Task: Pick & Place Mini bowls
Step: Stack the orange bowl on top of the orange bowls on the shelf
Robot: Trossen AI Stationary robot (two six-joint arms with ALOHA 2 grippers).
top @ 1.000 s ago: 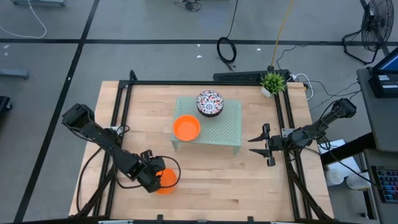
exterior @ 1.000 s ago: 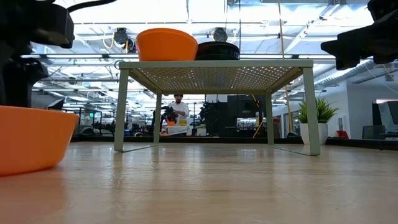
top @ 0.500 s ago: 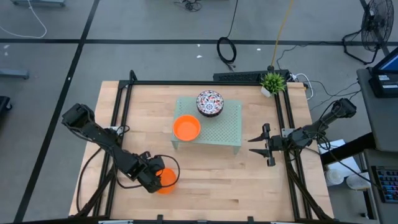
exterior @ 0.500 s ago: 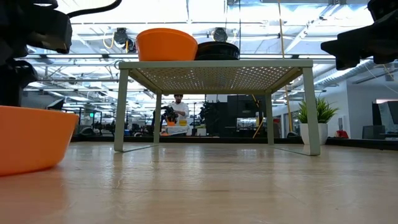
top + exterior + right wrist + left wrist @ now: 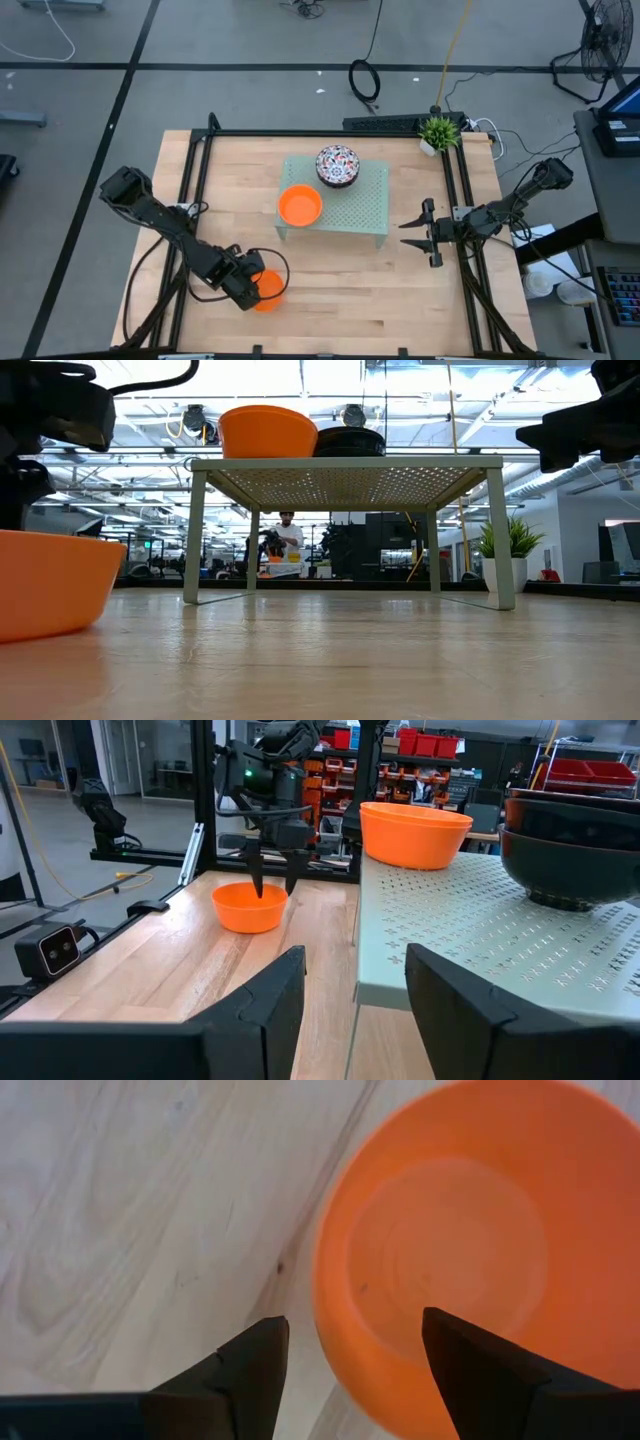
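Observation:
One plain orange mini bowl [image 5: 268, 290] [image 5: 450, 1260] stands upright on the table near its near-left corner. My left gripper [image 5: 355, 1380] [image 5: 275, 880] hangs over it, pointing down and open. One finger is outside the rim and one over the hollow, with a gap to the rim on both sides. A second orange bowl [image 5: 300, 206] [image 5: 415, 832] and dark floral-patterned bowls [image 5: 337, 165] [image 5: 575, 850], seemingly stacked, stand on the pale green perforated rack [image 5: 355, 210]. My right gripper [image 5: 403, 234] waits open to the right of the rack, above the table.
The rack stands on four legs [image 5: 195, 535] at mid-table, with open space beneath it. A small potted plant [image 5: 438, 130] sits at the far right corner. A black frame [image 5: 320, 132] runs along the table's edges. Bare wood lies between the rack and the near edge.
My left arm has shifted slightly above the orange bowl on the table. The bowl itself has stayed where it was.

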